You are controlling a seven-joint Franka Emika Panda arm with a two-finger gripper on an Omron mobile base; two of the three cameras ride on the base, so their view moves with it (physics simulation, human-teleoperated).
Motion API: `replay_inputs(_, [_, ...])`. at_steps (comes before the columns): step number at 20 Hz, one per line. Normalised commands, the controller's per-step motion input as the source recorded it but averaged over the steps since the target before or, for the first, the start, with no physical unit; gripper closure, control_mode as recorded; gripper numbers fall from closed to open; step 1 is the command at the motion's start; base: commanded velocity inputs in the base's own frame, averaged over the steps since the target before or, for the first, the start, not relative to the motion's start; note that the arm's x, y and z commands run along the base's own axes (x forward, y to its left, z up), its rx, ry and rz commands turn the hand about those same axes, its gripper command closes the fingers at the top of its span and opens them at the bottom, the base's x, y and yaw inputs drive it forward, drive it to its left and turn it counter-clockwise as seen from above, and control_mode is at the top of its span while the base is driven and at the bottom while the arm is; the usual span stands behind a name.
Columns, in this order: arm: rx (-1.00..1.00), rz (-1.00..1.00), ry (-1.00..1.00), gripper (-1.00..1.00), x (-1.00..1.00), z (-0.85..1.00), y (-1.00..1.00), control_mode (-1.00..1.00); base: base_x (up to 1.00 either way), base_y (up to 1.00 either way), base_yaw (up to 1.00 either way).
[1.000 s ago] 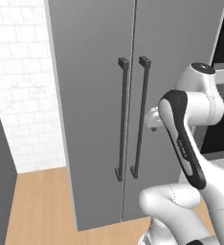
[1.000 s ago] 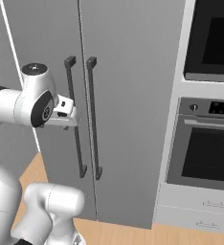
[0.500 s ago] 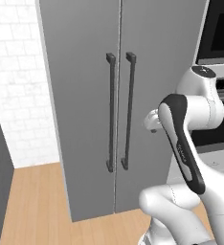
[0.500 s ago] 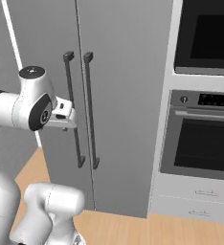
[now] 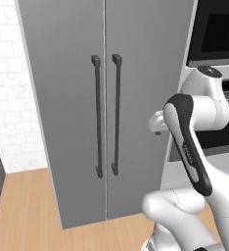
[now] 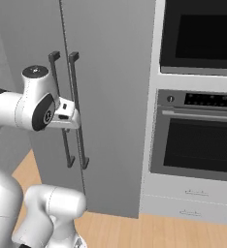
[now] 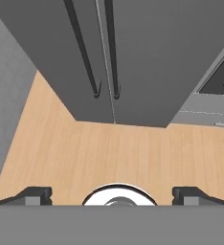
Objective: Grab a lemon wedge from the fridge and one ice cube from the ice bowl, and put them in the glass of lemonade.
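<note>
Spread as wide as they go, dark fingertips [image 7: 35, 195] far apart at the two lower corners of the hand view, nothing between them and nothing touched. Gripper [image 7: 112, 196] empty, aimed down at bare wooden floor [image 7: 109, 153] in front of the fridge [image 7: 147, 52]. Seen in the right base view as a pale hand [image 6: 67, 116] tucked beside the arm's big joint, level with the middle of the fridge handles, apart from them.

Fridge [image 5: 106, 98] shut, both matte-grey doors flush, seam running straight down between two long dark vertical bar handles [image 5: 98, 117]. Handles set close together on either side of the seam, lower ends hooked back toward the doors. Same handles [image 6: 76, 111] partly crossed by the arm in the right base view.

To the right of the fridge, built-in oven [image 6: 198, 140] with dark glass door and a control strip above it; second dark panel [image 6: 200, 34] higher up; pale drawers [image 6: 193, 198] below. White tiled wall [image 5: 9, 98] to the left of the fridge. Fridge interior hidden behind the closed doors.
</note>
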Motion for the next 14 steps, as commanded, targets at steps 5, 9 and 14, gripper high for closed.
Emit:
replay_inputs(5, [0.00, -0.01, -0.01, -1.00, -0.08, 0.00, 0.06, -1.00, -0.26, 0.06, -0.02])
replay_inputs(9, [-0.01, 0.00, -0.25, -1.00, -0.04, 0.16, 0.27, -1.00, 0.00, 0.00, 0.00])
replay_inputs(14, [-0.01, 0.00, -0.26, -1.00, 0.36, 0.14, 0.26, -1.00, 0.00, 0.00, 0.00])
